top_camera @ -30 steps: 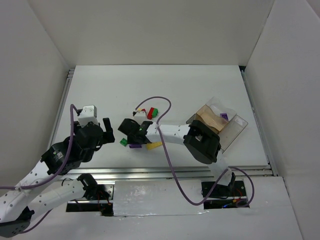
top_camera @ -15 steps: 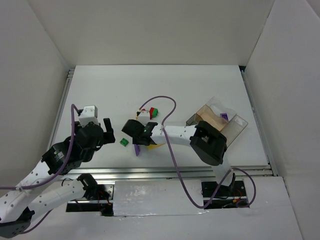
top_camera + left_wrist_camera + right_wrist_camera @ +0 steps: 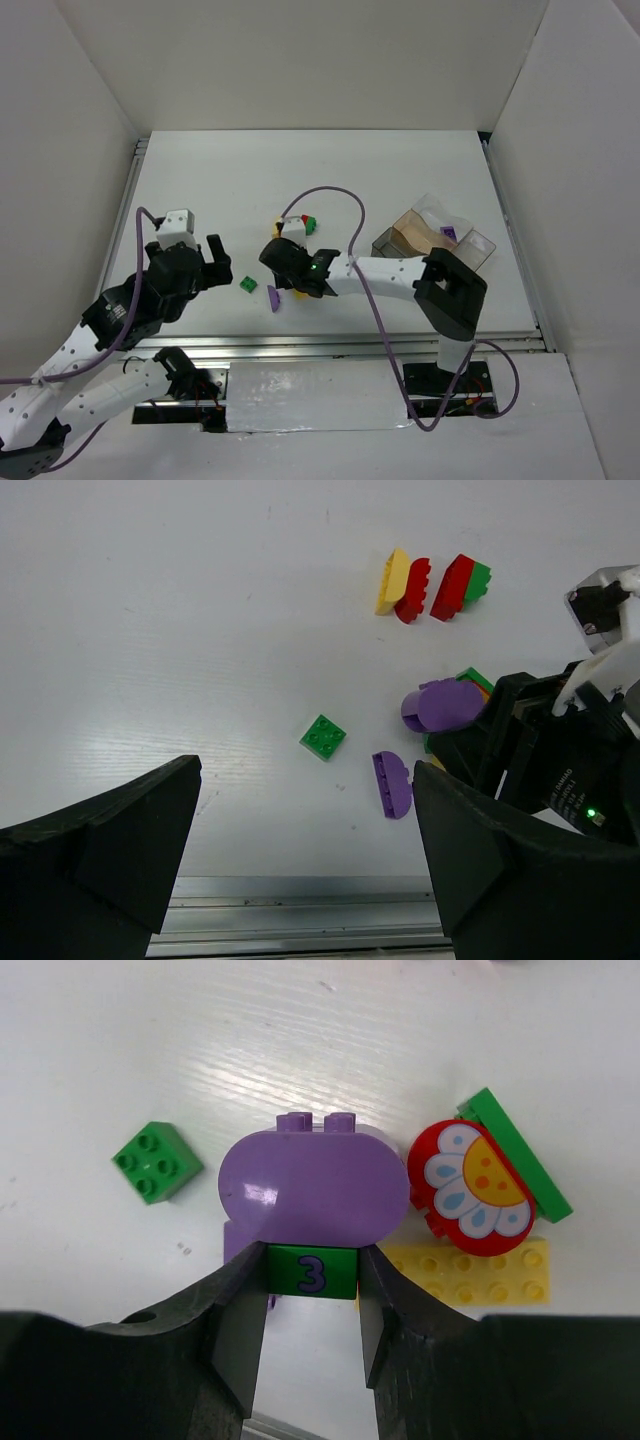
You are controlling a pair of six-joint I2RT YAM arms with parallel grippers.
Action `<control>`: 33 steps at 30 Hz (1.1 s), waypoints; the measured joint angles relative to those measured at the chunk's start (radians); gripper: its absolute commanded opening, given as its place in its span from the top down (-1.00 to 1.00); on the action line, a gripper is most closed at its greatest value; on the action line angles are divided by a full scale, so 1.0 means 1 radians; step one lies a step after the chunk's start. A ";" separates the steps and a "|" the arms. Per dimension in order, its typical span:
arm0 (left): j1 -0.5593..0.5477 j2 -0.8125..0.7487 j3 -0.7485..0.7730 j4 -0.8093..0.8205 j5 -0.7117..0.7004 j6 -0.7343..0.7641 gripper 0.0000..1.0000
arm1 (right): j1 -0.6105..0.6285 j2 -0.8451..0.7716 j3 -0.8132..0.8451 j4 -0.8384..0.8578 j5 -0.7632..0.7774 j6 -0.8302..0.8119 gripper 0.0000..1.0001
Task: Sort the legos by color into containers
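My right gripper [image 3: 311,1285] is shut on a small green brick marked "3" [image 3: 311,1270], which is joined to a rounded purple piece [image 3: 313,1185]. In the top view that gripper [image 3: 287,260] hangs over the brick cluster. Under it lie a red round flower piece [image 3: 470,1188], a green plate [image 3: 515,1155] and the flat yellow plate [image 3: 470,1272]. A small green brick [image 3: 323,737] and a purple half-round brick [image 3: 392,783] lie on the table between the arms. My left gripper [image 3: 305,785] is open and empty, above them. The smoky organizer box [image 3: 435,240] stands at the right.
Yellow and red bricks [image 3: 400,582] and a red-green pair [image 3: 460,585] lie further back. A purple piece [image 3: 448,233] sits in the box. The table's metal front rail [image 3: 300,905] runs just below the left gripper. White walls enclose the table.
My right gripper has moved right and a little back, carrying the purple piece with the green brick. The purple half-round now lies uncovered on the table. The left arm barely moved.
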 measured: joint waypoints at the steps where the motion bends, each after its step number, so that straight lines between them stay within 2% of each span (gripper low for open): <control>1: 0.002 -0.001 0.000 0.007 0.011 0.000 -0.99 | 0.000 -0.029 -0.025 0.029 -0.009 -0.032 0.81; 6: 0.006 -0.012 -0.018 0.058 0.104 -0.009 -0.99 | 0.000 -0.209 -0.180 0.136 -0.100 -0.201 0.87; 12: 0.008 0.039 -0.019 0.165 0.332 -0.064 -0.99 | 0.008 -0.495 -0.335 0.196 -0.291 -0.423 0.91; 16: 0.008 0.106 -0.019 0.235 0.482 -0.116 -0.99 | 0.031 -0.669 -0.410 0.226 -0.393 -0.521 0.96; 21: 0.008 0.167 -0.048 0.340 0.632 -0.177 -0.97 | 0.049 -0.781 -0.470 0.262 -0.455 -0.586 0.97; 27: 0.008 0.180 -0.098 0.452 0.777 -0.219 -0.73 | 0.056 -0.793 -0.486 0.273 -0.445 -0.616 0.97; 33: 0.016 0.210 -0.119 0.517 0.854 -0.237 -0.32 | 0.058 -0.809 -0.501 0.294 -0.407 -0.628 0.97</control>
